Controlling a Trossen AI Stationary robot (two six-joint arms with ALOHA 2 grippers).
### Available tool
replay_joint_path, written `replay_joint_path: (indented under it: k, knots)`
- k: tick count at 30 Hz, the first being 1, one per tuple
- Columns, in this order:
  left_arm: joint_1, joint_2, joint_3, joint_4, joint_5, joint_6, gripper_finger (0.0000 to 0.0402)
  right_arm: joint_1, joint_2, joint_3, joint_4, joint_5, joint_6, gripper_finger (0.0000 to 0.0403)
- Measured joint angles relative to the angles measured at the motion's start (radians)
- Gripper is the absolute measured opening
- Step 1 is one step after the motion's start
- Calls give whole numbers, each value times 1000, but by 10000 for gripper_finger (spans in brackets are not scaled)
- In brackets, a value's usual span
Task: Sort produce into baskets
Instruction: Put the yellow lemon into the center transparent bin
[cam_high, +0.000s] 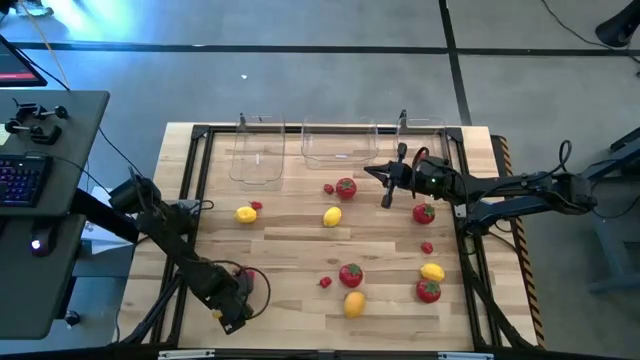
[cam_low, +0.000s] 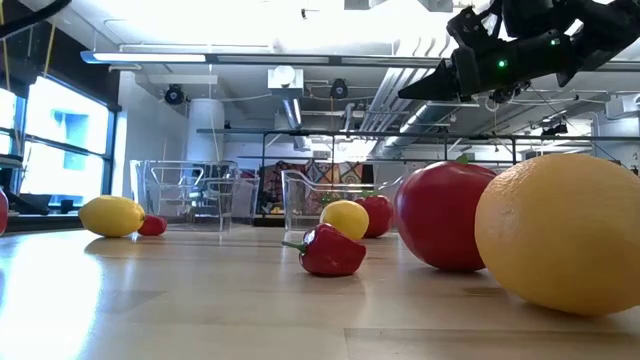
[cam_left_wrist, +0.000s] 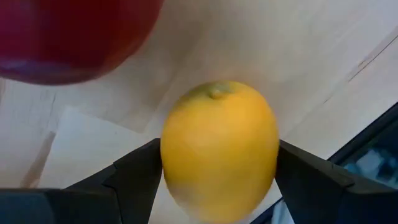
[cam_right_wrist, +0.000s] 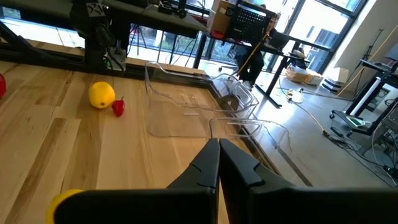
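Observation:
My left gripper (cam_high: 232, 312) is at the table's near left corner, closing on a yellow oval fruit (cam_left_wrist: 219, 149). My arm hides that fruit in the high view. My right gripper (cam_high: 370, 171) is shut and empty, raised above the table in front of the three clear baskets (cam_high: 258, 155) (cam_high: 338, 145) (cam_high: 420, 140). It is beside a red tomato (cam_high: 345, 187). Other tomatoes (cam_high: 350, 274), yellow fruits (cam_high: 332, 216) and small red berries (cam_high: 427, 247) lie loose on the wooden table. My left gripper has the yellow fruit between its two fingers, one finger (cam_left_wrist: 140, 180) on each side of its widest part (cam_left_wrist: 168, 168). The fruit's stem end (cam_left_wrist: 217, 90) points away from the wrist. I cannot tell whether the fruit rests on the table.
A red tomato (cam_left_wrist: 68, 37) lies just beyond the fruit between my left gripper's fingers. The table's black frame (cam_left_wrist: 373, 149) runs close by. An orange fruit (cam_high: 354, 303) and a tomato (cam_high: 428, 290) lie near the near edge. A desk with a keyboard (cam_high: 20, 180) stands to the left of the table.

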Motion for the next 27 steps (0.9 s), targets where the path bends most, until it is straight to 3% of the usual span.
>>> replay_joint_path:
  k: [10, 14, 17, 21, 27]
  knots:
    - [24, -41, 0, -11, 39, 124, 202, 0, 0, 0, 0, 26, 0, 1]
    - [52, -122, 0, -43, 35, 161, 199, 0, 0, 0, 0, 37, 0, 1]
    - [87, -200, 0, -66, -40, 191, 198, 0, 0, 0, 0, 37, -3, 1]
    - [172, -306, 0, -69, -211, 275, 198, 0, 0, 0, -1, 36, 0, 1]
    - [373, -397, 0, -14, -422, 587, 198, 1, 0, 0, -27, -46, 4, 1]
